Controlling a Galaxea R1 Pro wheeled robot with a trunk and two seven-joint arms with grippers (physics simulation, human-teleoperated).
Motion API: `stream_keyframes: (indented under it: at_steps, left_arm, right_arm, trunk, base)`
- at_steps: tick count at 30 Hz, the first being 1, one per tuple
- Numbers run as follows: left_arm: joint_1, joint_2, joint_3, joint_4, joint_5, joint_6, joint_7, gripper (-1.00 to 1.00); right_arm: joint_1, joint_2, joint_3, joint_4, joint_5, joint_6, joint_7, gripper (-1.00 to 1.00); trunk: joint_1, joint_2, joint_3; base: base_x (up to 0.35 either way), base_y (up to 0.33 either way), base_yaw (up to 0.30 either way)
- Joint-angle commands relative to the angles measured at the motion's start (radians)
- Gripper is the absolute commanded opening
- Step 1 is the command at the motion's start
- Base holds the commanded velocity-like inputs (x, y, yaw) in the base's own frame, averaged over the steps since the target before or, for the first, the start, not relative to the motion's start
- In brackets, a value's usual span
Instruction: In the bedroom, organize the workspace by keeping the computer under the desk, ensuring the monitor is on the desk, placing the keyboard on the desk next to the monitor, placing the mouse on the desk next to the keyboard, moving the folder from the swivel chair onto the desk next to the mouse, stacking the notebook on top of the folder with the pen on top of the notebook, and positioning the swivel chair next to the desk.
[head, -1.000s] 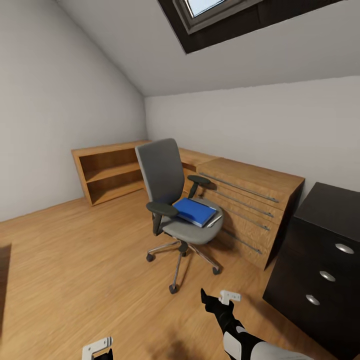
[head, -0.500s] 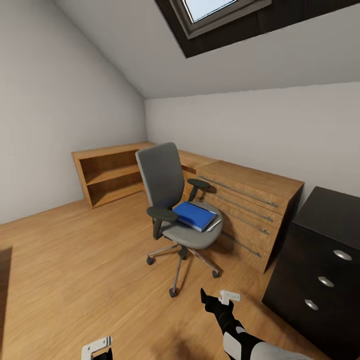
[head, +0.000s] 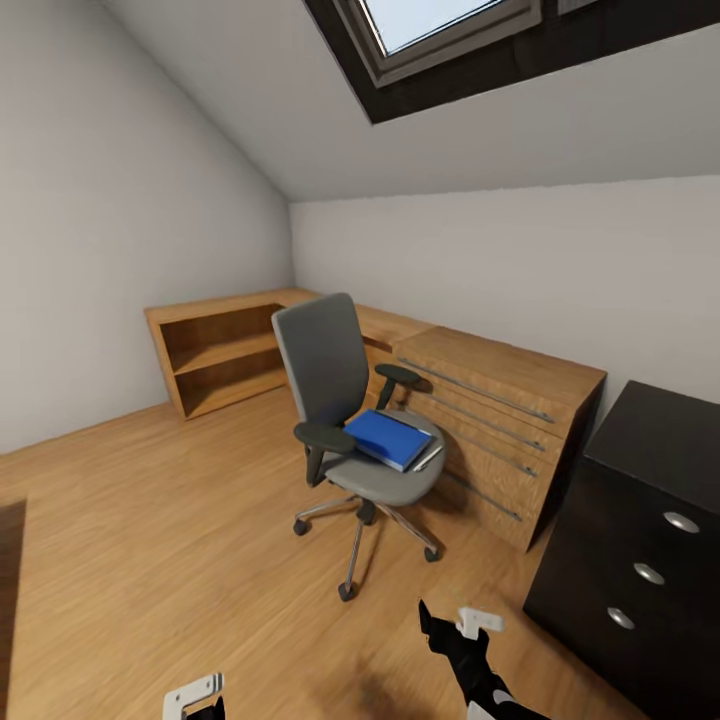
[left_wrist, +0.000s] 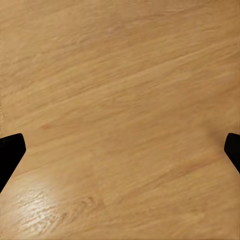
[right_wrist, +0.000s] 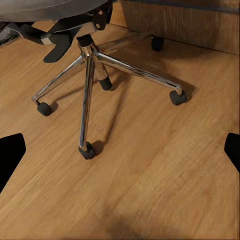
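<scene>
Blue folder (head: 388, 438) on swivel chair (head: 345, 400) seat, ahead of nearer right gripper (head: 462, 632); both jaws spread, empty.

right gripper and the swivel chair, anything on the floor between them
Nothing: in the head view, bare wood floor runs from the right gripper to the swivel chair.

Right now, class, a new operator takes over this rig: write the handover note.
Left gripper: open, empty, over bare wooden floor.
Right gripper: open, empty, facing the swivel chair's chrome base.
Folder lies on the chair seat, a thin grey item under it.
Black drawer unit stands at right.
Done: nothing visible.
Left: fetch the folder, arrange the desk items, park the chair.
</scene>
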Motion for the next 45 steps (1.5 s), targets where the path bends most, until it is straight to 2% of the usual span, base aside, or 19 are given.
stream_keyframes:
  at_steps: [1, 4, 9, 20, 22, 27, 32, 33, 34, 45]
  left_arm:
    - [0.000, 0.000, 0.001, 0.000, 0.008, 0.005, 0.002, 1.00]
    - [0.000, 0.009, 0.002, 0.036, 0.008, 0.004, 0.001, 1.00]
    - [0.000, 0.017, 0.001, 0.103, 0.008, 0.002, 0.001, 1.00]
    - [0.000, 0.015, -0.007, 0.263, 0.006, -0.090, -0.005, 1.00]
    - [0.000, 0.015, -0.007, 0.270, 0.006, -0.098, -0.005, 1.00]
    - [0.000, 0.017, -0.001, 0.293, 0.011, -0.205, -0.006, 1.00]
    - [0.000, 0.015, -0.003, 0.298, 0.009, -0.214, -0.003, 1.00]
    - [0.000, 0.015, -0.004, 0.298, 0.009, -0.214, -0.003, 1.00]
    - [0.000, 0.015, -0.004, 0.298, 0.009, -0.214, -0.003, 1.00]
    - [0.000, 0.013, -0.006, 0.300, 0.009, -0.214, -0.004, 1.00]
  right_arm:
    - [0.006, -0.002, 0.004, 0.002, -0.010, -0.017, 0.007, 1.00]
    - [0.040, -0.006, 0.005, 0.002, -0.010, -0.078, 0.007, 1.00]
    - [0.067, -0.008, 0.004, 0.004, -0.010, -0.112, 0.006, 1.00]
    - [0.117, -0.023, 0.004, 0.006, -0.012, -0.117, -0.005, 1.00]
    - [0.121, -0.024, 0.004, 0.006, -0.012, -0.117, -0.005, 1.00]
    - [0.125, -0.015, 0.005, 0.008, -0.010, -0.117, -0.006, 1.00]
    - [0.125, -0.008, 0.005, 0.008, -0.013, -0.114, -0.035, 1.00]
    - [0.125, 0.003, 0.004, 0.008, -0.013, -0.113, -0.079, 1.00]
    - [0.125, 0.005, 0.004, 0.008, -0.013, -0.113, -0.085, 1.00]
    - [0.125, 0.009, 0.004, 0.007, -0.012, -0.115, -0.111, 1.00]
  trunk:
    - [-0.004, 0.007, 0.002]
    - [-0.016, 0.028, 0.012]
    - [-0.035, 0.063, 0.027]
    - [-0.077, 0.140, 0.062]
    - [-0.077, 0.140, 0.062]
    - [-0.077, 0.140, 0.062]
    - [-0.077, 0.140, 0.059]
    - [-0.077, 0.140, 0.058]
    - [-0.077, 0.140, 0.057]
    - [-0.077, 0.140, 0.047]
  base:
    - [0.000, 0.000, 0.000]
    - [0.000, 0.000, -0.012]
    - [0.000, 0.000, -0.110]
    - [0.000, 0.000, -0.240]
    - [0.000, 0.000, -0.263]
    - [-0.006, 0.004, -0.269]
    - [-0.182, 0.133, -0.246]
    - [-0.271, 0.195, -0.183]
    - [-0.274, 0.195, -0.181]
    - [-0.298, 0.156, -0.207]
